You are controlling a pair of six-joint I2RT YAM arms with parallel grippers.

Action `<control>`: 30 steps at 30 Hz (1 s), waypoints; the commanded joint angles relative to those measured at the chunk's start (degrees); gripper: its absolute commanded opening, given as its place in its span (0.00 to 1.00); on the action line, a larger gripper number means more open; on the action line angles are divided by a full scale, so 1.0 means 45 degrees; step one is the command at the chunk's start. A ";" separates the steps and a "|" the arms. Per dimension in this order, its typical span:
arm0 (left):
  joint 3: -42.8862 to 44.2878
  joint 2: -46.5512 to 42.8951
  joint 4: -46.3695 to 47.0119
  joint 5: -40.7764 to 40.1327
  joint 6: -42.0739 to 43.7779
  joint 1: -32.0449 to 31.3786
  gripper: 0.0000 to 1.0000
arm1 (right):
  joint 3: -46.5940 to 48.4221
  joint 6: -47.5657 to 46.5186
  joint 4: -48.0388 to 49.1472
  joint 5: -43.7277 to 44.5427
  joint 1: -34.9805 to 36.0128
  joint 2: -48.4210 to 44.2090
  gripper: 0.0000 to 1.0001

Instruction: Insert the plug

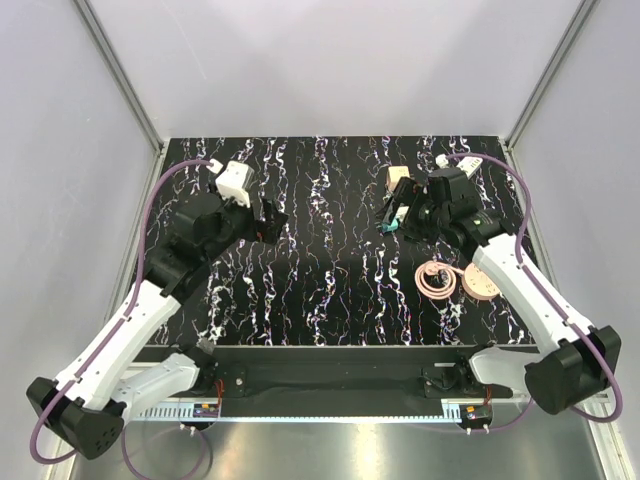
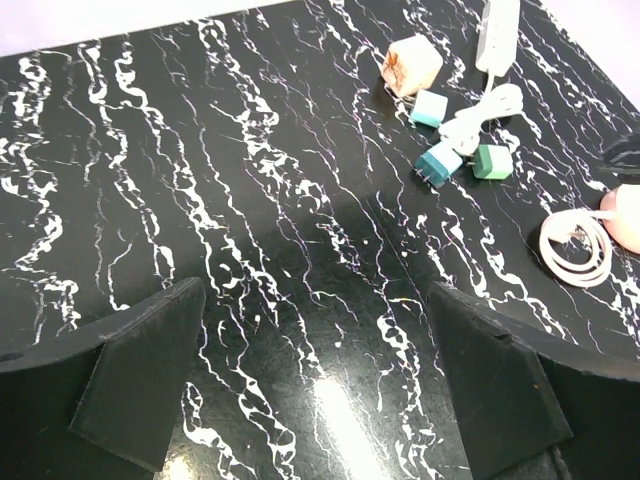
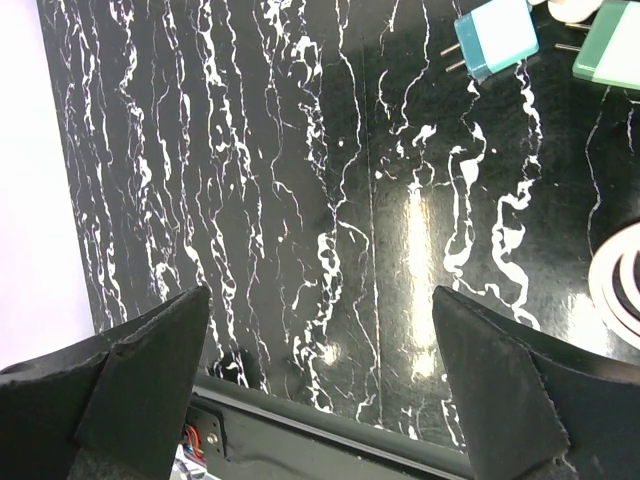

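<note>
A white power strip (image 2: 497,35) lies at the far right of the black marbled table (image 2: 250,200), its white cable (image 2: 480,112) running toward me. Beside the cable lie a beige adapter (image 2: 412,65), a light teal plug (image 2: 430,107), a dark teal plug (image 2: 438,165) and a green plug (image 2: 491,160). My left gripper (image 2: 320,390) is open and empty, high over bare table well left of them (image 1: 274,222). My right gripper (image 3: 320,390) is open and empty, hovering by the plugs (image 1: 398,214). Its view shows the teal plug (image 3: 495,38) and the green plug (image 3: 608,50).
A coiled pink cable (image 1: 436,279) and a pink disc (image 1: 480,283) lie right of centre, near my right forearm. The beige adapter (image 1: 397,178) sits just behind my right gripper. The table's front rail (image 3: 330,430) shows in the right wrist view. Grey walls enclose three sides.
</note>
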 commanded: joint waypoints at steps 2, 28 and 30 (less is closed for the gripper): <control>-0.0028 -0.0393 0.0707 -0.0427 -0.0048 0.0056 0.99 | 0.0889 0.0374 0.0678 -0.0065 0.0053 0.0314 1.00; -0.0106 -0.0160 0.0590 -0.0134 -0.0692 0.0056 0.99 | 0.2802 -0.2592 0.0913 0.3199 -0.3775 0.6754 0.84; -0.0048 -0.0003 0.0590 0.0607 -0.0770 0.0056 0.99 | 0.3408 -0.2750 0.0894 0.3413 -0.3775 0.7187 0.80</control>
